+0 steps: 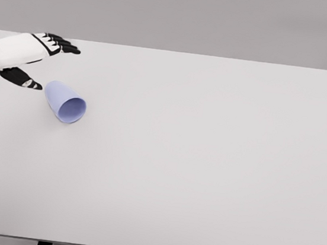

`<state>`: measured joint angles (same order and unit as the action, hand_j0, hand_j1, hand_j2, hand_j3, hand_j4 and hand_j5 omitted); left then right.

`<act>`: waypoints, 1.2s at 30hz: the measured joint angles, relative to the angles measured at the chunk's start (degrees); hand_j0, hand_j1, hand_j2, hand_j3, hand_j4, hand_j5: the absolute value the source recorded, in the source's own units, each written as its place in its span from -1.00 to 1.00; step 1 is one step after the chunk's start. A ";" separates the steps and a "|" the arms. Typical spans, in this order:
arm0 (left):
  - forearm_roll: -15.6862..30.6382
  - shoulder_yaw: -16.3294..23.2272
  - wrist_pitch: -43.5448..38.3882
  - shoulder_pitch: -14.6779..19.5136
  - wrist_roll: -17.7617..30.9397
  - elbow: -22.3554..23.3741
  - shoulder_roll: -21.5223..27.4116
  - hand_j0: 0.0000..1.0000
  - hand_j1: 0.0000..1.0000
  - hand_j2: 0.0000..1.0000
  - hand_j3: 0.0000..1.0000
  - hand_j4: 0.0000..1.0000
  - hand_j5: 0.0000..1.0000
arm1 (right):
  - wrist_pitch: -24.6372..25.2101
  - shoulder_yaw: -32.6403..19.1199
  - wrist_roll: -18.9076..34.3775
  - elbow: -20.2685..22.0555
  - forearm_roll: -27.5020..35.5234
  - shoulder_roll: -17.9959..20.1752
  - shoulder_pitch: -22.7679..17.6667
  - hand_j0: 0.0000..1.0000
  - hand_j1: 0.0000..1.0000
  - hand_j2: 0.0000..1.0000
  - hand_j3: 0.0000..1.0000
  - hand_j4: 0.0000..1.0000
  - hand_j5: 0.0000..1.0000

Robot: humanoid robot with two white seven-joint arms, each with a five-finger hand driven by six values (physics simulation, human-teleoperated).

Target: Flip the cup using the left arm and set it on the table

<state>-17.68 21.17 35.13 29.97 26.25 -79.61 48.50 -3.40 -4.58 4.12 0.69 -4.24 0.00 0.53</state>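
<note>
White bench (205, 175) holds a blue cup (65, 102) lying on its side near the left hand (37, 59), which is spread and holding nothing, so grabbing the cup probably comes next.

The left arm (5, 52) is cut off by the picture's left edge above the wrist; the table (205, 175) legs show only as dark stubs at the near edge.

Lavender cup (65, 102) lies on its side, mouth facing lower-right.
</note>
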 measured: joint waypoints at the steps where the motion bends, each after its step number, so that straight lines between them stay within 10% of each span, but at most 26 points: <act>1: -0.15 0.09 0.00 0.00 0.02 0.20 -0.14 1.00 1.00 1.00 1.00 1.00 1.00 | 0.02 0.00 0.00 0.00 0.00 0.00 0.00 1.00 1.00 1.00 1.00 1.00 1.00; 14: -5.85 0.78 -0.01 0.44 0.05 4.55 0.52 1.00 1.00 1.00 1.00 1.00 1.00 | 0.14 0.16 0.00 -0.26 0.02 0.00 0.00 1.00 1.00 1.00 1.00 1.00 1.00; 23: -1.01 13.06 0.00 4.83 -0.13 6.07 5.94 1.00 1.00 1.00 1.00 1.00 1.00 | 0.15 0.18 0.00 -0.25 0.02 0.00 0.00 1.00 1.00 1.00 1.00 1.00 1.00; 36: -0.53 15.01 -0.01 5.45 -0.13 6.26 1.95 1.00 1.00 1.00 1.00 1.00 1.00 | 0.15 0.19 0.00 -0.28 0.02 0.00 0.00 1.00 1.00 1.00 1.00 1.00 1.00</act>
<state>-18.21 36.18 35.12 35.42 26.12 -73.35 50.44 -3.26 -4.39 4.12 0.41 -4.22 0.00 0.53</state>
